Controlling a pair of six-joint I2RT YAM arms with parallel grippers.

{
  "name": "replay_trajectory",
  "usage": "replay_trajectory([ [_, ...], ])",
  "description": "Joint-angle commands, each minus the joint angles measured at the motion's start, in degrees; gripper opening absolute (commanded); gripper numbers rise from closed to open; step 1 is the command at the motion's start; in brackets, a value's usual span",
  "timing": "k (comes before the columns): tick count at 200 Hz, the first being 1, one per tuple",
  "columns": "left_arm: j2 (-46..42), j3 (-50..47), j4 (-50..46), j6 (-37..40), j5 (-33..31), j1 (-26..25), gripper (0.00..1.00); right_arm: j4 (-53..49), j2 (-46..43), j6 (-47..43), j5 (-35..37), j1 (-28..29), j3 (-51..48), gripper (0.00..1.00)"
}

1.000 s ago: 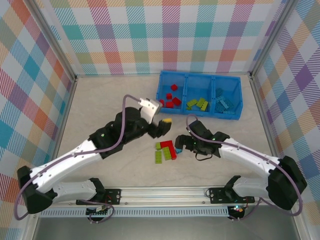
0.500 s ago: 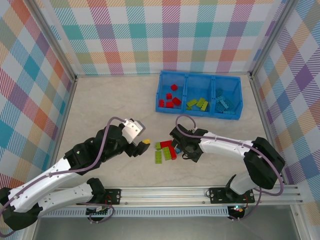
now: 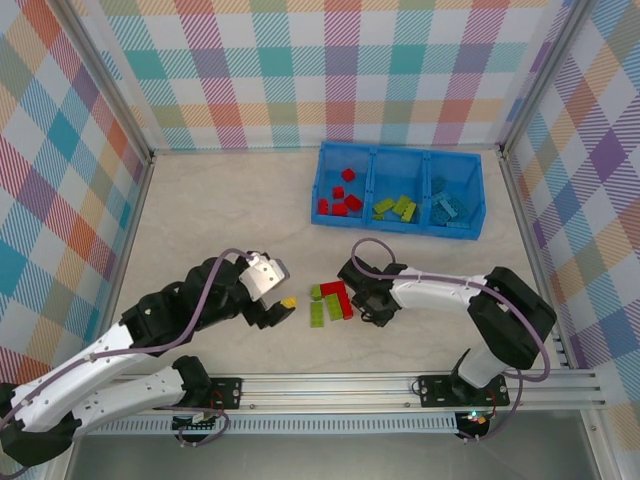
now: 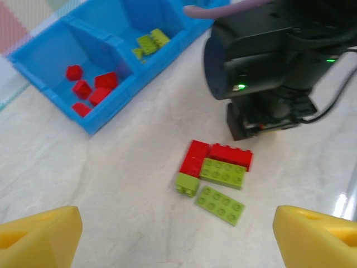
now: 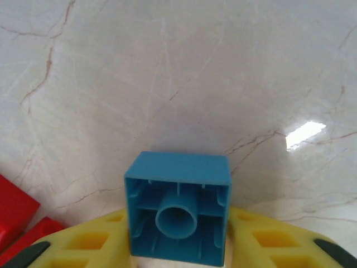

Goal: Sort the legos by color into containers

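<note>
A pale, marble-veined counter (image 3: pixel 220 210) is enclosed along its far edge and both sides by walls (image 3: pixel 330 70) covered in pastel plaid. An aluminium rail (image 3: pixel 330 383) is fixed along the counter's near edge.

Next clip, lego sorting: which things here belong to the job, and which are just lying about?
Job: tray; sorted bricks in it; loose red and green bricks; blue brick held by right end effector; open left end effector.
Just there: purple cables; metal rail; checked walls.
</note>
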Motion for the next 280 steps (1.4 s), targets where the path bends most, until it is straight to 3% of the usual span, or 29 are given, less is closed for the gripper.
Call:
replay_trajectory([
  [1, -1.88, -1.28, -0.79, 5.31, 12.02, -0.23, 0.93, 0.49, -1.02, -0.51, 3.39, 0.25, -1.17, 0.38],
  [53, -0.57, -1.02, -1.28, 7.26, 17.45, -0.23, 1.00, -1.26, -6.33, -9.24, 7.26, 0.26, -0.74, 0.36],
  [88, -2.97, -3.04, 2.03, 9.67, 18.70, -0.23, 1.00, -4.04, -13.35, -22.94, 15.29, -1.24, 2.14, 0.36],
  [115, -5.58, -5.31, 6.22, 8.92, 14.47, -0.23, 1.00, -0.21, -19.56, -37.77, 13.13, -10.26, 3.86, 0.34],
  [140, -5.83, -6.02, 9.88, 2.31, 2.33, -0.06, 1.00, 4.30, -22.09, -47.69, 7.23, -23.90, 5.84, 0.31],
  [162, -5.09, -5.41, 9.28, -0.28, -5.66, 0.03, 1.00, 7.09, -16.87, -53.92, 3.39, -34.33, 10.88, 0.34],
  [178, -4.56, -5.25, 9.08, -1.25, -10.25, 0.16, 1.00, 10.35, -10.38, -55.25, -3.23, -41.64, 14.40, 0.34],
  [197, -4.02, -4.53, 8.10, -1.91, -13.84, 0.29, 1.00, 12.58, -1.24, -56.58, -8.07, -47.34, 20.50, 0.33],
  [221, -4.23, -4.76, 7.85, -1.67, -14.82, 0.38, 1.00, 10.85, 9.71, -58.42, -9.60, -50.42, 30.27, 0.36],
  [267, -4.40, -4.78, 7.69, -1.56, -15.17, 0.47, 1.00, 7.34, 16.78, -58.86, -8.46, -52.03, 40.38, 0.73],
  [280, -4.43, -4.87, 7.78, -1.52, -15.17, 0.47, 1.00, 6.99, 15.59, -59.65, -9.16, -51.99, 40.45, 0.74],
])
